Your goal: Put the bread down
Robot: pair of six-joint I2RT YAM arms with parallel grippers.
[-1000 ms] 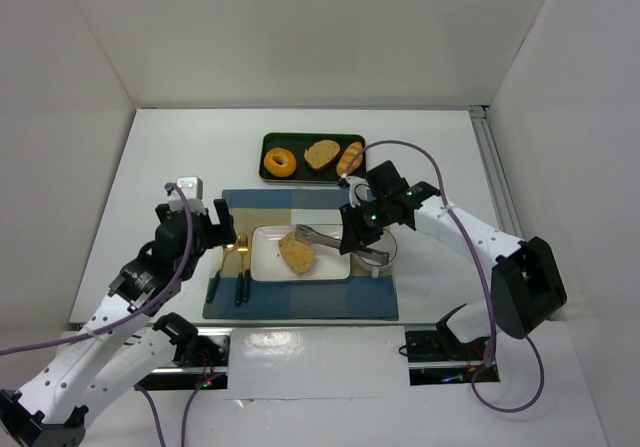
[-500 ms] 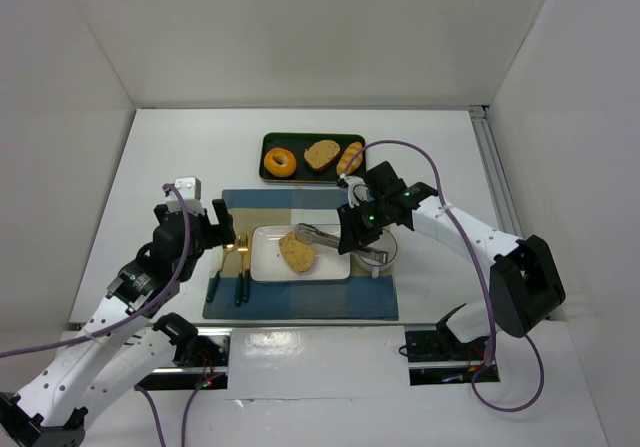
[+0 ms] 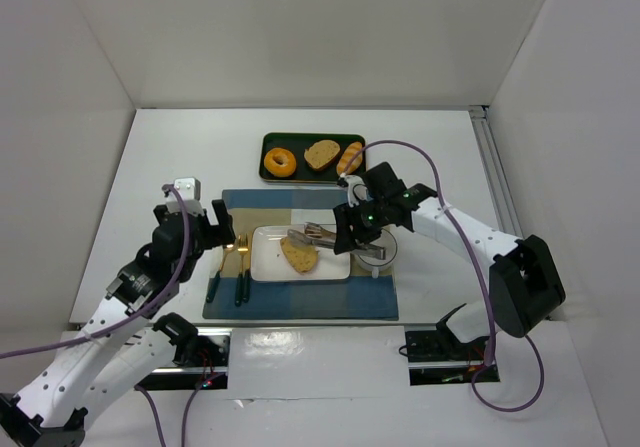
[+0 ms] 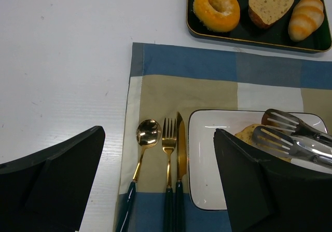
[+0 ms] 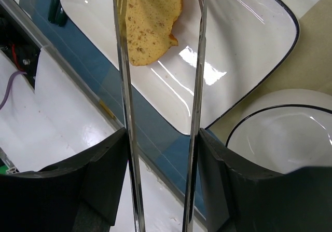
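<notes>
The right gripper is clamped on a pair of metal tongs, one finger pressed against the outer side of each arm. The two arms stand well apart along their whole length, so the tongs themselves grip nothing. Ahead of the fingers, out by the tong tips, the bread lies flat on the white plate. The left-hand arm crosses over its edge and the other arm runs clear of it. Whether that left arm touches the crust cannot be told from here. Just to the right of the fingers sits a white bowl, close to the plate's corner. Under both is the checked placemat. Farther off, across the plate, the left gripper hangs with its fingers wide apart and nothing between them, above the fork. The placing looks all but done, and the risk lies in pulling away. If the left tip catches the crust, a backward pull could drag the slice toward the plate's edge or tip it up. A sideways swing to the right could knock the bowl. Slackening the fingers much more might let the tongs slip and fall onto the plate.
</notes>
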